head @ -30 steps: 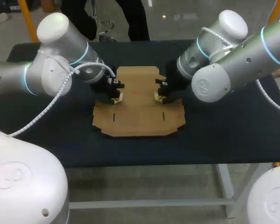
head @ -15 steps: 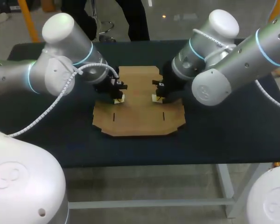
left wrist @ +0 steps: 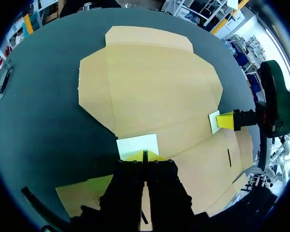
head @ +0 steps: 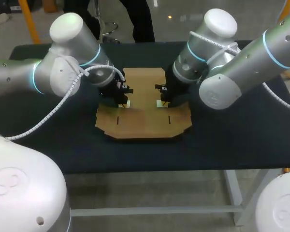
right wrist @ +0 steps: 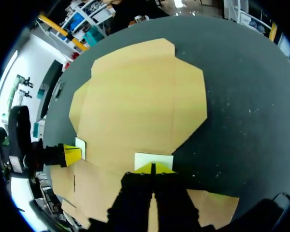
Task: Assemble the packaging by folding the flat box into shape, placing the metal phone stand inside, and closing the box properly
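Left gripper: the left gripper (left wrist: 145,156) has its two yellow tips drawn tight together, with only a hairline seam between them. A thin white piece is pinched in that seam.
Left tip position: the tips point down at the flat cardboard box (left wrist: 154,87), at the near edge of the white piece they hold over the board. Here the sheet's left edge is notched inward and dark tabletop shows beside the fingers. Whether the tips press on the board cannot be told.
Right gripper: the right gripper (right wrist: 153,168) is likewise closed, its yellow tips meeting in a thin line with a thin white piece held between them.
Right tip position: the tips hold the near edge of a second white piece over the cardboard, beside the matching notch in the sheet's right edge.
Between the grippers: they face each other across the middle of the sheet, apart, with bare cardboard between them. Each wrist view shows the other arm's yellow tip at the opposite white piece.
Box: unfolded, it lies flat on the middle of the dark table (head: 232,140). A narrower flap is at the far edge and a wider panel with cut corners at the near edge. Two short slots (head: 118,120) are cut in the near panel, one on each side.
Arms: the left arm (head: 53,77) comes in from the left and the right arm (head: 232,63) from the right, both bent down over the far half of the sheet.
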Tool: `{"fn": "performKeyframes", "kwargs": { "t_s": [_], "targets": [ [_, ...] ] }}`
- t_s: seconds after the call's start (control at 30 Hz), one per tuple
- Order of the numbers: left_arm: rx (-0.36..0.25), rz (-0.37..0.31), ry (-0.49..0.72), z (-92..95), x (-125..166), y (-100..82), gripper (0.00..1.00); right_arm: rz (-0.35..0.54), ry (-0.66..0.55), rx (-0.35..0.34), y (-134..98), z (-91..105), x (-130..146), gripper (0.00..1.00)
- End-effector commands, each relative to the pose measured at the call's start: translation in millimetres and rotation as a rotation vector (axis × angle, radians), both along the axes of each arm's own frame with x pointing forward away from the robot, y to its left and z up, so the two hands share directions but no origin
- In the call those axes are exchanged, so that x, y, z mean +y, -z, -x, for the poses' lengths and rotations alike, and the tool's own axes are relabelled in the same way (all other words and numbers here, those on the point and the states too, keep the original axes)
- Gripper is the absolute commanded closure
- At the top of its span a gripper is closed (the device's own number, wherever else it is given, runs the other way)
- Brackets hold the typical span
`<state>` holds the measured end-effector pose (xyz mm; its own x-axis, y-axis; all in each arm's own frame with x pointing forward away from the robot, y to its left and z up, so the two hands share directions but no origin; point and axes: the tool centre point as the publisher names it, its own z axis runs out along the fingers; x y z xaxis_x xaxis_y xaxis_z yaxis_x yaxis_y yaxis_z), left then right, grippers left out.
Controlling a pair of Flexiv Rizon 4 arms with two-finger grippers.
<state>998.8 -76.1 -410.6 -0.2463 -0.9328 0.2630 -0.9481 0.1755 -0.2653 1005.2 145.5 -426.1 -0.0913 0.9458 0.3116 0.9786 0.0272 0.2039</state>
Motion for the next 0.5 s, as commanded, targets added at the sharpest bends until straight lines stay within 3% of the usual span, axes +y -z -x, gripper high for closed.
{"fn": "performKeyframes", "kwargs": {
  "t_s": [0.03, 0.5],
  "targets": [
    [0.010, -0.025, -0.004, -4.8, -4, 6.0, 1.00, 0.016, 0.008, 0.006, 9, -1.9, 4, 1.00],
    [-0.031, -0.016, -0.014, 5.2, 5, -19.6, 1.00, -0.076, 0.042, -0.045, -22, 6.8, -13, 1.00]
  ]
}}
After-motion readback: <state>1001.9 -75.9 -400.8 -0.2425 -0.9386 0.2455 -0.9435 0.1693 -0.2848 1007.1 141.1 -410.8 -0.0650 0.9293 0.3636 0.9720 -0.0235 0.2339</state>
